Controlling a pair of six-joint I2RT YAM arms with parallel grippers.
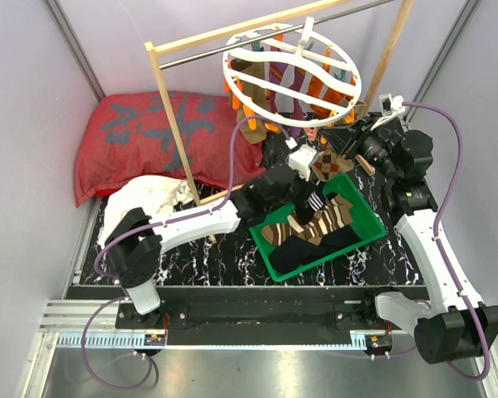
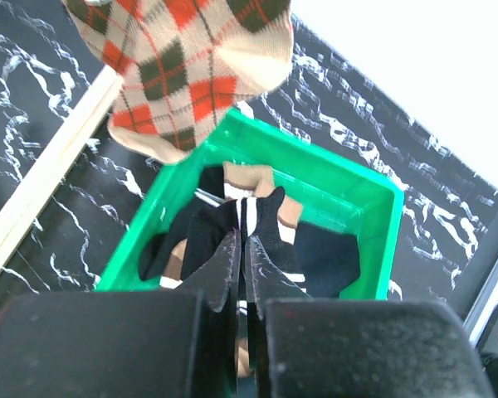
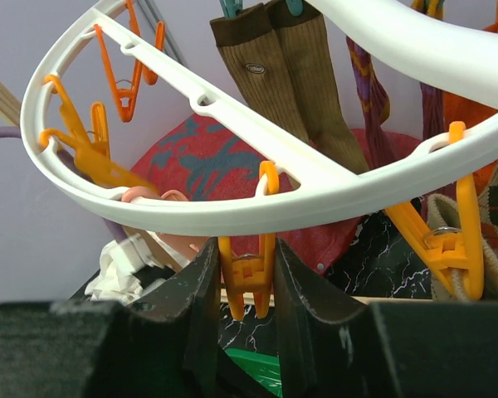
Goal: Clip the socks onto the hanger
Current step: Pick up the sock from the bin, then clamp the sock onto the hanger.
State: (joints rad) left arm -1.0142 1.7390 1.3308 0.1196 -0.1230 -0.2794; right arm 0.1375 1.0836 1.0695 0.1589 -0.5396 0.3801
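The white ring hanger (image 1: pixel 232 79) hangs from the rod with several socks clipped to it, brown ones (image 3: pixel 282 75) among them. My right gripper (image 3: pixel 245 247) reaches up under the ring (image 3: pixel 232 211), near its right side (image 1: pixel 355 128), and is shut on an orange clip (image 3: pixel 247 282). An argyle sock (image 2: pixel 183 75) hangs just above the green bin (image 2: pixel 349 178). Striped and dark socks (image 1: pixel 315 224) lie in the bin. My left gripper (image 2: pixel 246 240) is down in the bin (image 1: pixel 299 197), shut on the edge of a black sock with white stripes (image 2: pixel 257 217).
A pale wooden frame (image 1: pixel 174 124) with a metal rod carries the hanger. A red patterned pillow (image 1: pixel 149 141) lies at the back left, with a white cloth (image 1: pixel 149 195) in front of it. Grey walls close in both sides.
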